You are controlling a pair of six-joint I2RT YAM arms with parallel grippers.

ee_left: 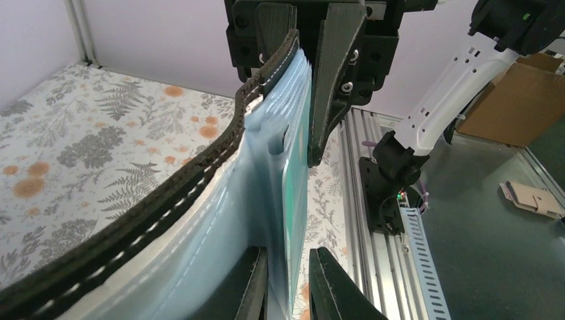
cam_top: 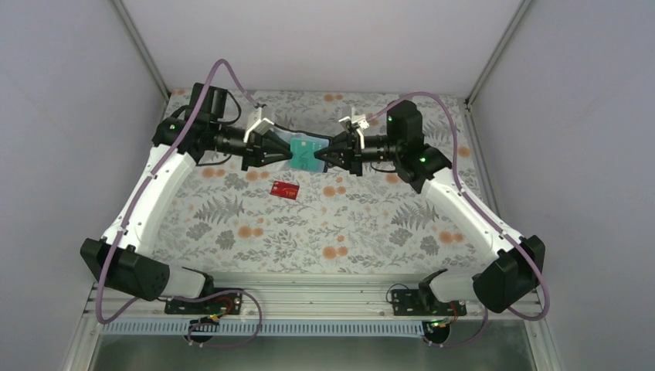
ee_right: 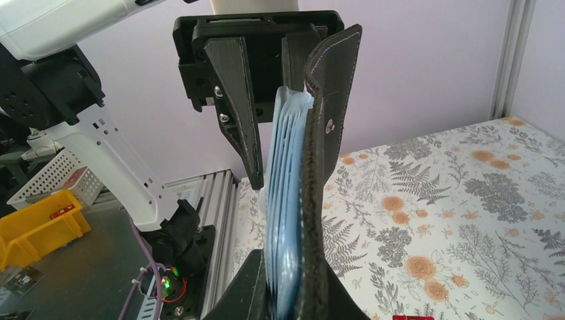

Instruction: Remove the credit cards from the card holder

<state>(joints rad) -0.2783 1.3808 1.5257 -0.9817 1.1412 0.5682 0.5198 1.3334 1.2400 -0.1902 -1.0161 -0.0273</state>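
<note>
Holder (ee_right: 313,167): black grainy cover with pale stitching and blue-grey inner leaves, held on edge in the air between both jaws, above the far tabletop.
Teal card (ee_left: 296,193): thin and glossy, tucked in an inner leaf.
Right jaws: clamped on one edge of the holder.
Left jaws: narrow, straddling the opposite edge; whether they grip cannot be told.
Red card (cam_top: 285,190): flat rectangle lying on the tabletop, nearer than the holder.
Tabletop (cam_top: 363,224): printed with grey ferns and orange blooms.
Room: plain pale walls (cam_top: 309,39), metal frame (cam_top: 309,290).
</note>
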